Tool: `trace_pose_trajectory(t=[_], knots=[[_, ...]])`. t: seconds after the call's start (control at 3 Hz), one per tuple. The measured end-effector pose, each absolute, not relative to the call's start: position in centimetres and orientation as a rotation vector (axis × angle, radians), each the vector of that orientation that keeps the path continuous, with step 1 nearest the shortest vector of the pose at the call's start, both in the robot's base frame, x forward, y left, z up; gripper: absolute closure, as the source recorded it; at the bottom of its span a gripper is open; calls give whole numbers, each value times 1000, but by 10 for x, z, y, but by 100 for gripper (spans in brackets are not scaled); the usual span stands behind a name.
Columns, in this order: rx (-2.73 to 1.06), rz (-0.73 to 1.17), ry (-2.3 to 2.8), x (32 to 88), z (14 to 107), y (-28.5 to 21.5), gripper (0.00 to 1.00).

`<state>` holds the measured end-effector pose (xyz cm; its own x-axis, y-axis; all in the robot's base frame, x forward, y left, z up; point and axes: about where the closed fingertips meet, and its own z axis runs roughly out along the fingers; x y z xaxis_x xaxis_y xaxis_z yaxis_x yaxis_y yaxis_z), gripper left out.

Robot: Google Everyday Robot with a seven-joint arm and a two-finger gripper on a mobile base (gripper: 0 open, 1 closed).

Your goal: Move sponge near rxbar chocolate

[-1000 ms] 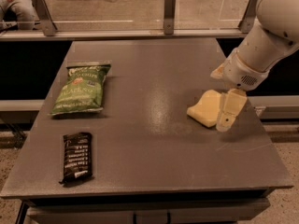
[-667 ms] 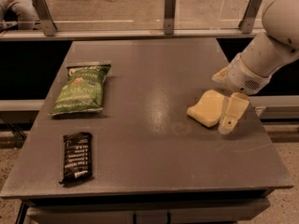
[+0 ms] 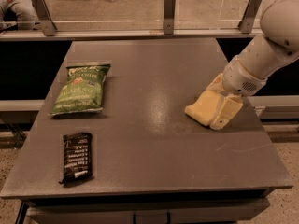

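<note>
The pale yellow sponge [image 3: 200, 109] lies on the right part of the grey table [image 3: 154, 143]. My cream gripper [image 3: 220, 99] is down over the sponge's right end, half open and closing. One finger [image 3: 226, 114] stands at the sponge's near right side and the other at its far side. The sponge rests on the table. The black rxbar chocolate [image 3: 76, 157] with white lettering lies flat near the front left corner, far from the sponge.
A green chip bag [image 3: 82, 87] lies at the left, behind the rxbar. A rail with metal posts [image 3: 169, 6] runs along the table's far edge. My white arm [image 3: 271, 36] comes in from the upper right.
My gripper has come down and slightly left, from just right of the sponge to straddling its right end. The sponge, bar and bag have not moved.
</note>
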<state>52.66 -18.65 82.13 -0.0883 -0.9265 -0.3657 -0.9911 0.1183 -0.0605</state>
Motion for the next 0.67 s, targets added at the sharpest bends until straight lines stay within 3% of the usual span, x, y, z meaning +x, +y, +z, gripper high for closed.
trace_pose_trajectory(t=[0.67], knots=[[-1875,301,2083,526,826,-184,88]])
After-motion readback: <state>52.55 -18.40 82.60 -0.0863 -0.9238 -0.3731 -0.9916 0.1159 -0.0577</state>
